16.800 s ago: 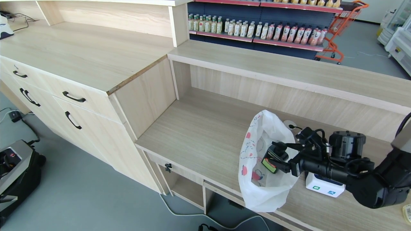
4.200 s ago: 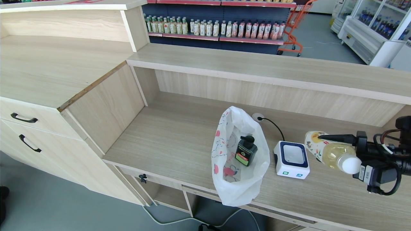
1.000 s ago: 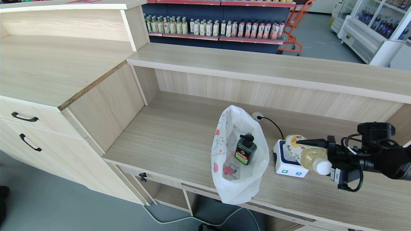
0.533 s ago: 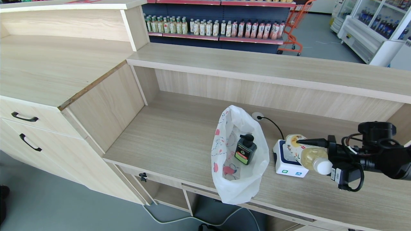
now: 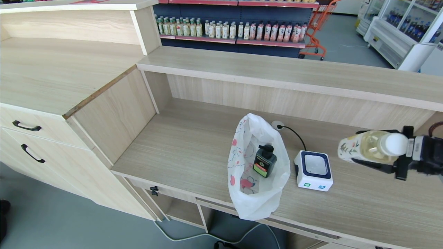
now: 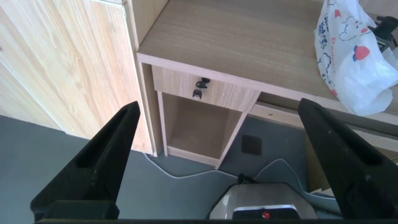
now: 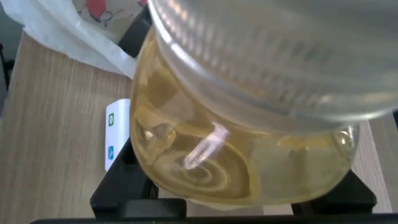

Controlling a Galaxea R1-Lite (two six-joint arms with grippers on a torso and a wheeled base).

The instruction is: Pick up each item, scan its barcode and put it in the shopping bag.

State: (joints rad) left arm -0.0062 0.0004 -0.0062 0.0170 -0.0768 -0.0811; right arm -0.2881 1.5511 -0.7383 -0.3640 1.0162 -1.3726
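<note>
Clamping one level drink bottle [image 5: 353,148], cap rightward, base toward the scanner [image 5: 313,169], the right gripper [image 5: 372,148] hovers; one pump bottle [image 5: 264,162] sits in the shopping bag [image 5: 273,197]; left gripper [image 6: 219,109] gapes.

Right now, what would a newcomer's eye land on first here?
The pale yellow bottle draws the eye first. It is held sideways in the right gripper above the counter, to the right of the scanner. Next comes the white shopping bag, sitting open at the counter's front edge with a black pump bottle inside it.
</note>
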